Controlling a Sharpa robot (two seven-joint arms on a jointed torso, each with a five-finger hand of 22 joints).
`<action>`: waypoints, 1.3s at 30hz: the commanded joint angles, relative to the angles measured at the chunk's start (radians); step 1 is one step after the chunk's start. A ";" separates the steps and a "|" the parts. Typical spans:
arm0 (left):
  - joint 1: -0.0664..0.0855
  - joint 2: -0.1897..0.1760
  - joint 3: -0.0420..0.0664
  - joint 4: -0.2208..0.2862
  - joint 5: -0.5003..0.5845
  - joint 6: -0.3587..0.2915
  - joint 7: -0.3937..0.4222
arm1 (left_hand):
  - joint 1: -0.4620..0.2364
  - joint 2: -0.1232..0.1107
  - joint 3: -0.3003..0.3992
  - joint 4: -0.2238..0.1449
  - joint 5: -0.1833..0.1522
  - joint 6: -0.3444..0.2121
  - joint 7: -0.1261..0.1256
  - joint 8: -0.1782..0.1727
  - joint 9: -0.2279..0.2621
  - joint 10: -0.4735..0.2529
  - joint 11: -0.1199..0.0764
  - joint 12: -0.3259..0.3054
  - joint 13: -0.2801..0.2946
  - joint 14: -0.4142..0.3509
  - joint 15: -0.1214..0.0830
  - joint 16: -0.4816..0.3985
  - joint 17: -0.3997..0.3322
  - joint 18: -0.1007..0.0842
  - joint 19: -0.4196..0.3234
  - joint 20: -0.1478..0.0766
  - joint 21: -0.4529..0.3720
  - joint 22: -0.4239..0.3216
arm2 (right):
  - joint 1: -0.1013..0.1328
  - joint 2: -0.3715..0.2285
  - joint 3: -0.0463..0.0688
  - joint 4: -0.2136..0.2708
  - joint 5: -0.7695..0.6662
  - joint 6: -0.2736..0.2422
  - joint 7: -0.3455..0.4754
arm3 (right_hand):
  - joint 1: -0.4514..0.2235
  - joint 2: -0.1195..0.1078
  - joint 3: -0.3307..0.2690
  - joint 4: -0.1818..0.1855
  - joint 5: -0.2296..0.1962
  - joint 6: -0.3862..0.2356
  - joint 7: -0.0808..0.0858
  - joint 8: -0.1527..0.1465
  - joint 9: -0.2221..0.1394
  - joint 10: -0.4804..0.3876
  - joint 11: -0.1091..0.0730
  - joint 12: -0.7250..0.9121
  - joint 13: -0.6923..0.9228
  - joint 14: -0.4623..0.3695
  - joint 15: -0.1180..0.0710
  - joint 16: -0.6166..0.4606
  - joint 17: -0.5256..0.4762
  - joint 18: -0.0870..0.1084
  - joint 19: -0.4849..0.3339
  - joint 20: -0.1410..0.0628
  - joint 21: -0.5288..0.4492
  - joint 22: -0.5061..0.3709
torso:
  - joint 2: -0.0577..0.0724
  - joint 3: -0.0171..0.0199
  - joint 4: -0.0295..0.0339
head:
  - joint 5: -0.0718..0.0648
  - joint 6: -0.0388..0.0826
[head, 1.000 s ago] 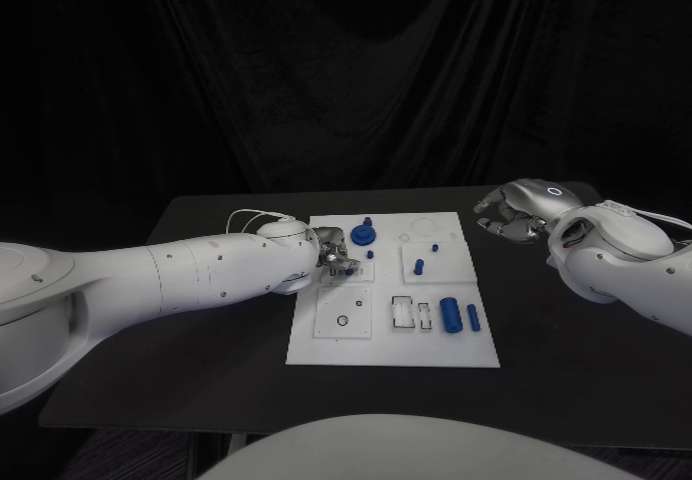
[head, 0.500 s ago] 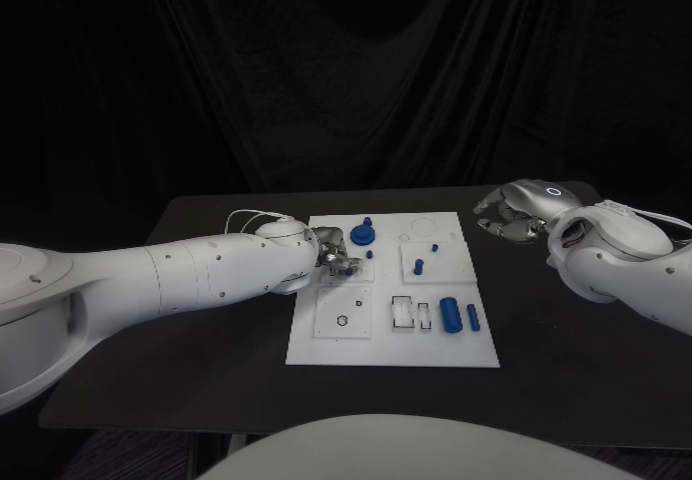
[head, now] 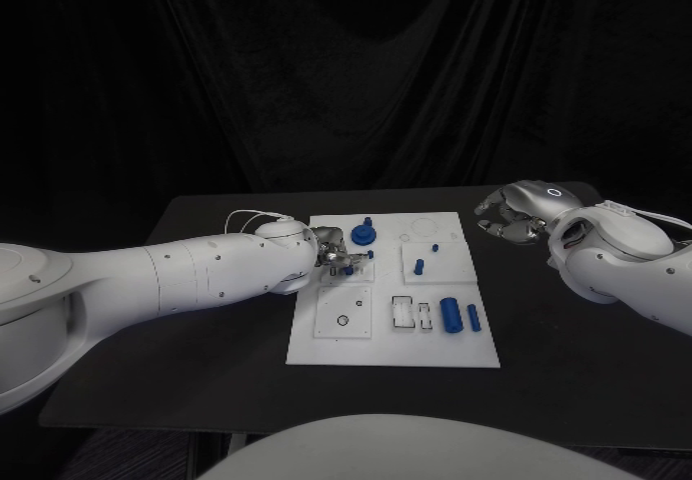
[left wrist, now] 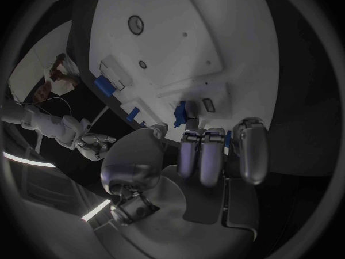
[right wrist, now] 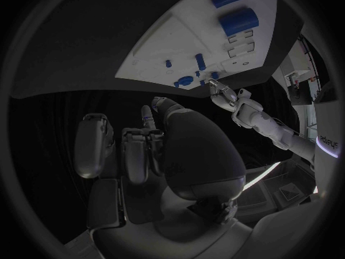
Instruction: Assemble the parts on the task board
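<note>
Hovering at the board's [head: 392, 340] left edge, your left hand [head: 335, 256] pinches a small blue part [left wrist: 180, 113]; your right hand [head: 508, 222], fingers curled, holds nothing beside the board's far right corner.

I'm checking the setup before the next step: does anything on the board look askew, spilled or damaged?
Nothing stands out. The white task board lies flat on the black table, with the small blue parts on it.
</note>
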 commanded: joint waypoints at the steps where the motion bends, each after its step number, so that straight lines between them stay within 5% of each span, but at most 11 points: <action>1: -0.007 -0.001 -0.003 0.002 0.005 -0.004 0.020 | -0.022 0.014 -0.020 0.000 -0.010 0.007 0.000 -0.006 0.005 0.104 0.004 0.004 0.263 0.104 0.003 0.006 0.263 -0.009 0.002 0.004 -0.005 0.078 | -0.003 -0.001 0.001 0.000 -0.004 0.007 -0.014 | -0.008 -0.002 0.001 0.005 0.003 0.005 0.002 -0.005 -0.001 0.086 0.009 -0.007 0.247 0.105 0.009 0.000 0.262 0.014 -0.004 -0.001 -0.004 0.182 | 0.000 0.0005 0.0006 | -0.002 0.000; 14: -0.007 -0.008 -0.003 0.001 0.005 -0.025 0.064 | -0.038 0.070 -0.044 0.000 0.005 0.015 -0.003 0.001 0.026 0.104 0.003 0.004 0.263 0.104 0.002 0.006 0.263 -0.009 0.001 0.004 -0.009 0.079 | -0.003 -0.002 0.001 0.003 -0.004 0.010 -0.020 | -0.011 0.001 0.005 0.005 0.007 0.006 0.001 -0.005 -0.002 0.086 0.008 -0.006 0.247 0.105 0.008 0.000 0.261 0.014 -0.004 -0.001 -0.003 0.182 | 0.001 0.0005 -0.0014 | 0.000 0.000; 21: -0.007 -0.008 -0.003 0.001 0.005 -0.016 0.083 | -0.008 0.098 -0.052 -0.003 0.055 0.018 -0.007 0.011 0.055 0.104 0.000 0.004 0.263 0.104 0.000 0.006 0.263 -0.008 -0.002 0.002 -0.013 0.080 | -0.003 -0.003 0.001 0.004 -0.004 0.011 -0.021 | -0.010 0.004 0.009 0.003 0.008 0.006 0.001 -0.005 -0.002 0.086 0.007 -0.007 0.246 0.104 0.008 -0.001 0.261 0.014 -0.004 -0.001 -0.004 0.182 | 0.000 0.0005 0.0002 | 0.001 0.000; 31: -0.008 -0.010 -0.003 -0.001 0.005 0.000 0.078 | 0.081 0.099 -0.041 -0.010 0.136 0.033 -0.014 0.024 0.089 0.104 -0.007 0.004 0.263 0.104 -0.005 0.006 0.263 -0.008 -0.001 -0.002 -0.017 0.085 | -0.003 -0.005 0.001 0.006 -0.004 0.013 -0.023 | -0.009 0.005 0.010 0.002 0.009 0.006 0.001 -0.005 -0.003 0.086 0.007 -0.007 0.246 0.104 0.008 -0.001 0.261 0.014 -0.004 -0.001 -0.005 0.182 | 0.001 0.0002 0.0004 | 0.002 0.000; 39: -0.008 -0.011 -0.003 0.000 0.005 -0.001 0.069 | 0.110 0.083 -0.043 -0.006 0.142 0.062 -0.024 0.047 0.115 0.104 -0.015 0.004 0.263 0.104 -0.012 0.006 0.263 -0.009 0.002 -0.008 -0.015 0.090 | -0.003 -0.006 0.001 0.008 -0.004 0.015 -0.024 | -0.008 0.006 0.012 0.001 0.009 0.007 0.001 -0.005 -0.003 0.086 0.007 -0.007 0.246 0.104 0.008 -0.001 0.261 0.014 -0.004 -0.001 -0.005 0.182 | 0.000 0.0004 0.0001 | 0.001 0.000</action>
